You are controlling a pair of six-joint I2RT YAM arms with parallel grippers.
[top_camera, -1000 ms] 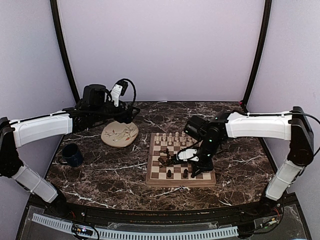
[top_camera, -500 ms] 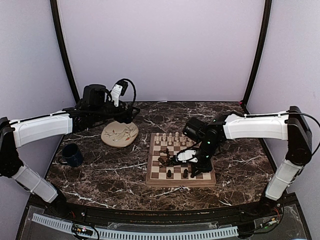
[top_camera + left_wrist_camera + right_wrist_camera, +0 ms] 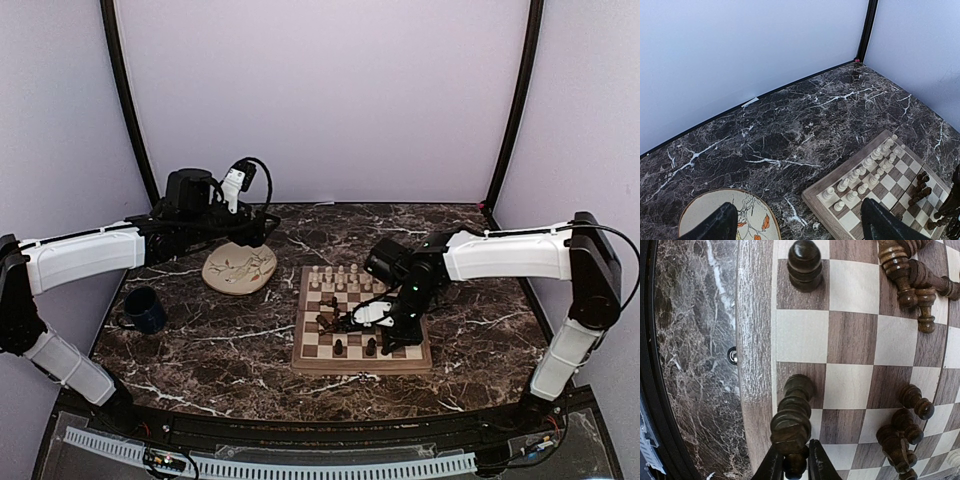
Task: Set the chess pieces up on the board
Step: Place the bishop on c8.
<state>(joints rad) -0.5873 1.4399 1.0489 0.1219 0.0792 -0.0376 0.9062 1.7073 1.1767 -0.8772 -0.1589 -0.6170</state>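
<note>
My left gripper point(image 3: 798, 205) hangs wide open and empty above the plate point(image 3: 240, 268), parked clear of the work, unmoved since a second ago. On the board point(image 3: 360, 362), my right gripper point(image 3: 795, 466) is pinched on a dark piece point(image 3: 790, 420), standing it upright on a near-edge square; its wrist has edged slightly left

Soft, even light casts only faint shadows, the dark veined marble tabletop point(image 3: 230, 340) gleams mildly, and the tall dark brown wooden chess piece point(image 3: 789, 426) blurs close to the lens.
</note>
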